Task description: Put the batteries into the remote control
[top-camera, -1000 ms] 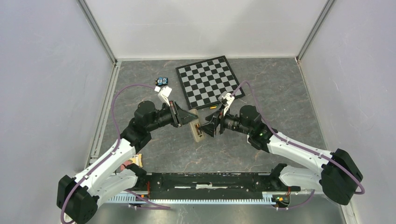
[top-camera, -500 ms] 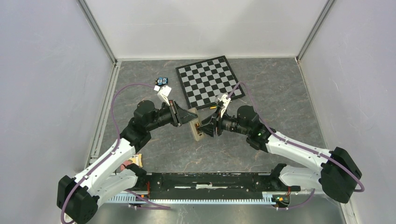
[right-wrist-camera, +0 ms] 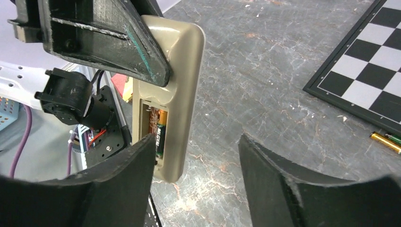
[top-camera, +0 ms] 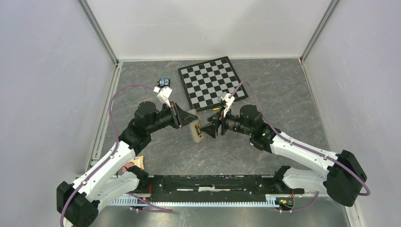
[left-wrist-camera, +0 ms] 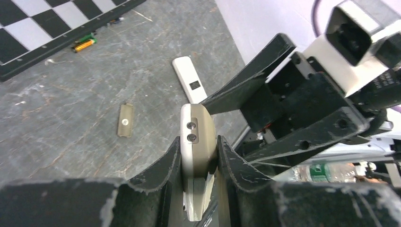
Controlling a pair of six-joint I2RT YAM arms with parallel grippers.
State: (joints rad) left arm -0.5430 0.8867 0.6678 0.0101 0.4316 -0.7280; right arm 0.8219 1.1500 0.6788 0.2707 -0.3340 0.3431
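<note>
My left gripper [top-camera: 188, 118] is shut on the top end of the remote control [top-camera: 196, 130] and holds it above the table. From the left wrist, the remote control [left-wrist-camera: 197, 137] is edge-on between the fingers of the left gripper [left-wrist-camera: 199, 144]. Its tan back [right-wrist-camera: 182, 80] faces the right wrist camera with the compartment open. One battery [right-wrist-camera: 160, 131] lies inside; the slot beside it shows bare contacts. My right gripper [right-wrist-camera: 196, 141] is open and empty, its left finger in front of the remote's lower end. A loose battery [right-wrist-camera: 384, 140] lies on the table by the chessboard.
A chessboard [top-camera: 212, 82] lies at the back centre, with the loose battery [top-camera: 216, 109] at its near edge. A small tan cover plate [left-wrist-camera: 125, 120] and a plain white slab [left-wrist-camera: 188, 85] lie on the table. A small blue item [top-camera: 164, 82] sits at the back left.
The left gripper has drawn back slightly to the left with the remote. The right gripper has hardly moved, and its jaws narrowed, then widened again.
</note>
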